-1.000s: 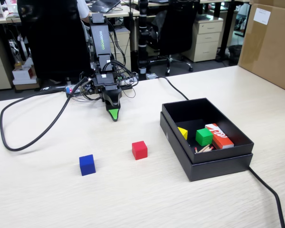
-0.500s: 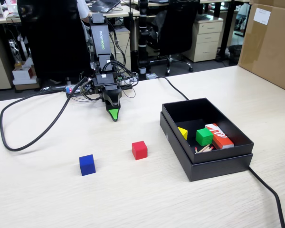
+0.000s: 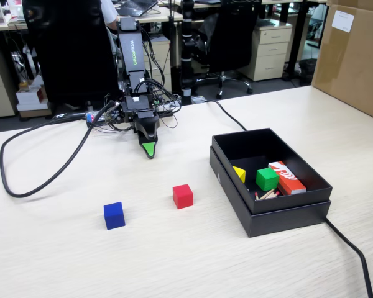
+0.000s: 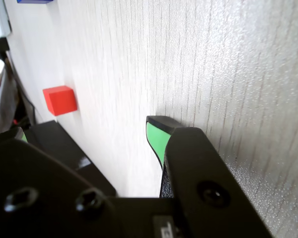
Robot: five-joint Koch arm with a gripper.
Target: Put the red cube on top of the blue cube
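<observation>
Two small plain cubes sit free on the pale wood-grain surface (image 3: 174,261). The bright-red solid cube (image 3: 183,196) lies nearer the camera than the claw (image 3: 149,149) and a little to its right in the fixed view, apart from it. The deep-blue solid cube (image 3: 114,215) is left of the red one, well apart.

The green-tipped black claw points down near the surface, holding nothing. Both tips show in the wrist view, wide apart. In the wrist view the red cube (image 4: 60,100) shows at left.

Open black cardboard box (image 3: 261,217) stands right of the red cube, clear of the path. Black cables (image 3: 43,180) lie at left and by the box. Nothing blocks the reach.
</observation>
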